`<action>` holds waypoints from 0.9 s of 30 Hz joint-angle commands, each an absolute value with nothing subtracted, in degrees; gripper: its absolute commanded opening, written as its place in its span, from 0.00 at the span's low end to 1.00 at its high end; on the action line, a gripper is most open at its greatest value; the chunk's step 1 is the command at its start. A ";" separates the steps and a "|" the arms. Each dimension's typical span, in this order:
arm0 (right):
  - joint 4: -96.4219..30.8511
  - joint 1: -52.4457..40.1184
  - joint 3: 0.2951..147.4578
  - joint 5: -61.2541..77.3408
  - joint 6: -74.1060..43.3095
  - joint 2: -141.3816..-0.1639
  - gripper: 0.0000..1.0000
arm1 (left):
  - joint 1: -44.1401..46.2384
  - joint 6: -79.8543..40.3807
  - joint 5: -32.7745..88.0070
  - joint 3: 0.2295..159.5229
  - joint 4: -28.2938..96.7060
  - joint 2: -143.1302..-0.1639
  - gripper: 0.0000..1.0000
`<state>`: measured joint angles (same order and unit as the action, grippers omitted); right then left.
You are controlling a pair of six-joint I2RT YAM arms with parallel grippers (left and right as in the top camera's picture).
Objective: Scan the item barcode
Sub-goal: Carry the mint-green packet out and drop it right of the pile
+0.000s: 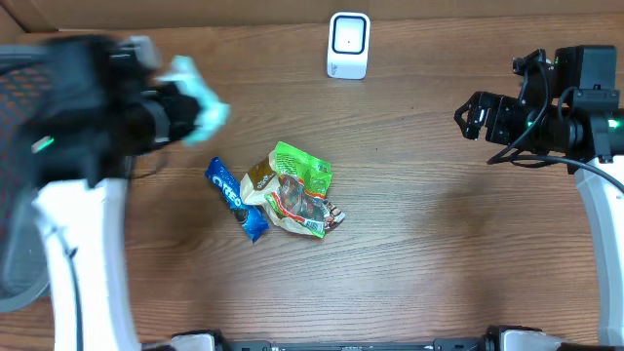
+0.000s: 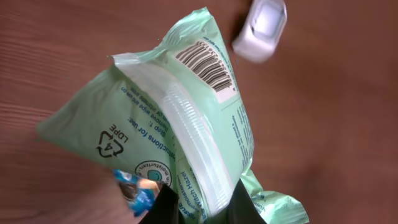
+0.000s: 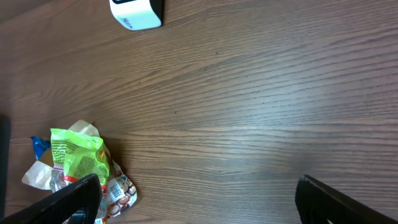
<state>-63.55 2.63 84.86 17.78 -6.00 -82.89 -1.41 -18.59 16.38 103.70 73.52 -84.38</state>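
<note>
My left gripper (image 1: 187, 107) is lifted above the table's left side, shut on a pale green wipes pack (image 1: 200, 96) that looks blurred in the overhead view. In the left wrist view the pack (image 2: 155, 124) rises from between my two fingers (image 2: 166, 208), and its barcode (image 2: 208, 65) faces the camera near the top edge. The white scanner (image 1: 348, 44) stands at the back middle of the table; it is also in the left wrist view, scanner (image 2: 261, 28), beyond the pack. My right gripper (image 1: 470, 115) hovers at the right, open with nothing between its fingers (image 3: 74, 199).
A pile of snack packets (image 1: 292, 190) lies mid-table, with a blue Oreo packet (image 1: 234, 198) on its left. The right wrist view shows the same pile (image 3: 81, 158) at lower left and the scanner (image 3: 137, 12) at the top.
</note>
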 commanded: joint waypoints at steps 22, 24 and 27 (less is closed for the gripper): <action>-63.53 2.63 86.48 18.11 -6.02 -82.32 1.00 | 33.50 -16.71 20.86 103.22 72.58 -123.70 0.19; -63.57 2.63 86.48 18.13 -6.02 -82.32 1.00 | 33.56 -16.71 21.04 103.22 72.60 -124.64 0.41; -63.57 2.63 86.48 18.13 -6.02 -82.35 1.00 | 33.30 -16.69 20.99 103.24 72.01 -124.99 0.53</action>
